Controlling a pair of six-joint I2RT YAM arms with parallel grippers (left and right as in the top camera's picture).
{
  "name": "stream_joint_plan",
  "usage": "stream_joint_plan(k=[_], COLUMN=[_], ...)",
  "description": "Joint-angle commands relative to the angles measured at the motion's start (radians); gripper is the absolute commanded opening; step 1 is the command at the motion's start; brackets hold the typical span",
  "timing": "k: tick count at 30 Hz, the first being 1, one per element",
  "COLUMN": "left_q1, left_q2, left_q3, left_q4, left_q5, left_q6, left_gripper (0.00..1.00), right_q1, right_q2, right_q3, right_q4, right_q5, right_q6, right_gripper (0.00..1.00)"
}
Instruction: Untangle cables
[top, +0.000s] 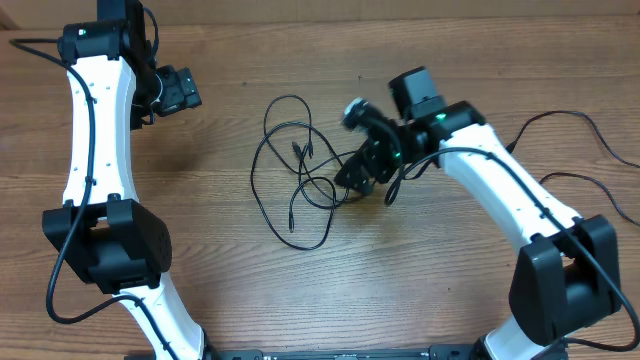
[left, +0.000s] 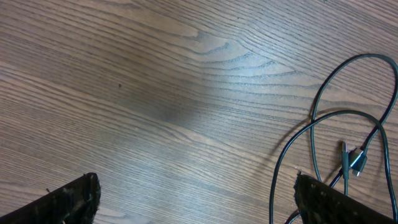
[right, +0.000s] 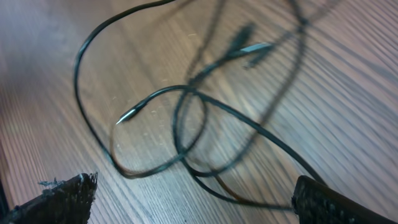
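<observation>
Both sets of jaws wide and empty: left gripper (top: 178, 92) hangs far left, right gripper (top: 352, 176) hovers at the right edge of the cables (top: 303, 178) tangled mid-scene, which look light, limp and slippery, so pinch a free stretch beside a plug.

From my seat this reads as a robotics lab bench: a plain wood-grain table (top: 230, 300), the white-and-black left arm (top: 95, 130) and right arm (top: 500, 190) standing at its near edge, and thin black cables (right: 184, 88) lying loose between them under a fixed overhead camera.
</observation>
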Motion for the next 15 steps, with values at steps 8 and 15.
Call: stream_joint_plan(k=[8, 15], left_q1=[0.002, 0.002], left_q2=[-0.029, -0.029], left_q3=[0.012, 0.012], left_q4=[0.003, 0.003], left_q5=[0.007, 0.007], left_q6=[-0.01, -0.01], left_gripper=[0.99, 1.0], right_q1=[0.09, 0.092], right_q2=[-0.015, 0.04], right_q3=[0.013, 0.012], right_q4=[0.054, 0.163], right_q5=[0.034, 0.063], right_q6=[-0.33, -0.33], right_gripper=[0.99, 0.99])
